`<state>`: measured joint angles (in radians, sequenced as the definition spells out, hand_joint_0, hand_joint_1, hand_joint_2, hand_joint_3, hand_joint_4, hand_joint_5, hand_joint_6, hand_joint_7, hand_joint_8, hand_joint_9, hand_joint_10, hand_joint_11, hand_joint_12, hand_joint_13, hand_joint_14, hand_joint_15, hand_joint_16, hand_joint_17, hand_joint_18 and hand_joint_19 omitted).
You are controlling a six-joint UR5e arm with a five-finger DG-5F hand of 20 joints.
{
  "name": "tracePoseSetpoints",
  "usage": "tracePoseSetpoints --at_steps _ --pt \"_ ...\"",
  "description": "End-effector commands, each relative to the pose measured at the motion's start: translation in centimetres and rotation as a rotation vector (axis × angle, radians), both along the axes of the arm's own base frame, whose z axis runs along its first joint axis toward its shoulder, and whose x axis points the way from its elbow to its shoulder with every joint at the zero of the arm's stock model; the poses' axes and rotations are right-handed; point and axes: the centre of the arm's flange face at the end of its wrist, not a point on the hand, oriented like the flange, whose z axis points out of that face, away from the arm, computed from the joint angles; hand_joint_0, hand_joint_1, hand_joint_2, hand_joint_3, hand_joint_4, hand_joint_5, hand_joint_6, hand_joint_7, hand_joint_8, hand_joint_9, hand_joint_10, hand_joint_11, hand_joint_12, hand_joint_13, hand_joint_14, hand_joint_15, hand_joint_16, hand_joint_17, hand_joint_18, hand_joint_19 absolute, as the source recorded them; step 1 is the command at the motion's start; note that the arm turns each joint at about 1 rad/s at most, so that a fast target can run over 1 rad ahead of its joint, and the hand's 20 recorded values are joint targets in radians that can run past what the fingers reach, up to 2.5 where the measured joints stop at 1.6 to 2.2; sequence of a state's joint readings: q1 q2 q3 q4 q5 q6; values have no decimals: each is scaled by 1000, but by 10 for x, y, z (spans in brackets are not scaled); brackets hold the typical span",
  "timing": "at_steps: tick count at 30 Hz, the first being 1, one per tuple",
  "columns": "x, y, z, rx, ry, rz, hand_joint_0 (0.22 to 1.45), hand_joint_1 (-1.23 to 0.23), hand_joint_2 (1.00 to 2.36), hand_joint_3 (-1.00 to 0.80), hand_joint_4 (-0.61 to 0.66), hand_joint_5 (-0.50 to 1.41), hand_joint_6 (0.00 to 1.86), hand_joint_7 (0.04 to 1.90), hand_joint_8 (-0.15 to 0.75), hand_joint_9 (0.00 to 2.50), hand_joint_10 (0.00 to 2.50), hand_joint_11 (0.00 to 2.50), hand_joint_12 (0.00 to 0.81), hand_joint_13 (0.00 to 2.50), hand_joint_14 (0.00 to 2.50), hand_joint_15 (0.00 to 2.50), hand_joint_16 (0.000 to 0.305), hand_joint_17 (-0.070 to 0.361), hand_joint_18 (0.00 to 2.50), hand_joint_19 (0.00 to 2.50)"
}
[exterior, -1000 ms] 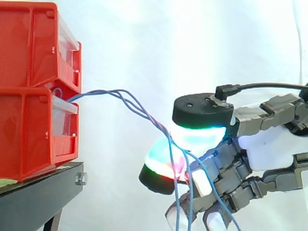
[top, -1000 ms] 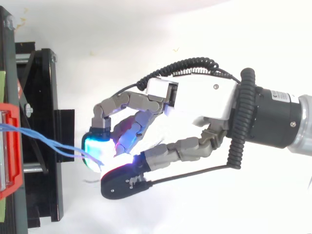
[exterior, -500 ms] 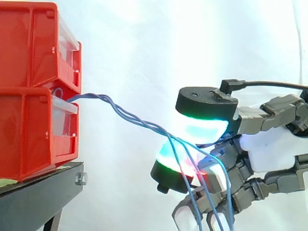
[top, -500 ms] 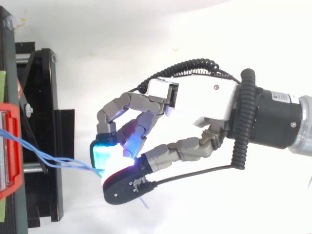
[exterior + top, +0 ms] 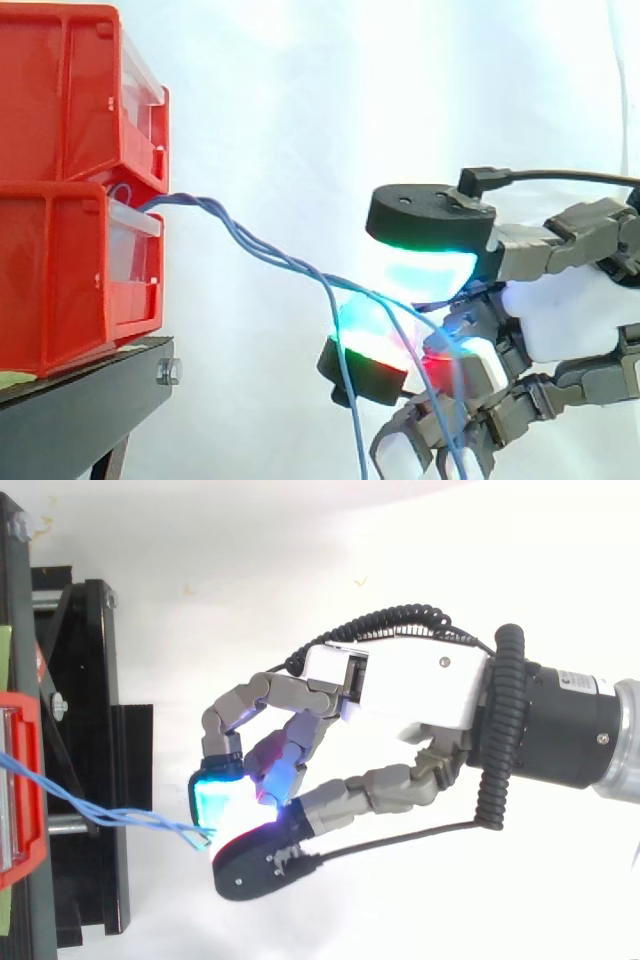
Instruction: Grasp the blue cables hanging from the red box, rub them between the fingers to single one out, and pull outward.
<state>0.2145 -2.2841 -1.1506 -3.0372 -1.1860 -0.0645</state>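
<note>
Against the white curtain, the hand is pinching the blue cables between its glowing pads as they are running away from its fingertips to the red box, risking several strands pulling out together.

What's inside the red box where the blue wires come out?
The blue cables run into the red box above its clear drawer. Red walls hide everything deeper inside.

Here's the hand: a white boxy palm shell with grey, segmented fingers. The thick, black-backed fingertips glow cyan and green, with a dash of red. Behind it sits a fat black cylindrical wrist, then a silver flange.
</note>
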Motion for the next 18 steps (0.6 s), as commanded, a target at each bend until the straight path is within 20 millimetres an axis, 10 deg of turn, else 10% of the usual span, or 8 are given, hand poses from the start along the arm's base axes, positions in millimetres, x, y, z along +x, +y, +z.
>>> tracePoseSetpoints --at_steps 1,6,12,18 --pt "0 0 0 0 0 0 594 -503 1002 -481 10 -65 839 1083 154 1327 25 737 210 869 22 483 35 79 815 631" --pt "0 0 0 -1 0 -3 523 -449 1000 -500 42 -58 804 1087 190 1326 25 759 230 870 19 489 39 88 836 624" --pt "0 1 0 -1 0 -2 480 -795 1000 -500 88 -87 848 1055 202 1269 21 821 249 865 19 501 42 96 854 589" --pt "0 1 1 0 -2 -2 712 -924 1000 -497 -53 -120 906 1132 184 1199 24 896 220 825 20 508 36 81 804 577"
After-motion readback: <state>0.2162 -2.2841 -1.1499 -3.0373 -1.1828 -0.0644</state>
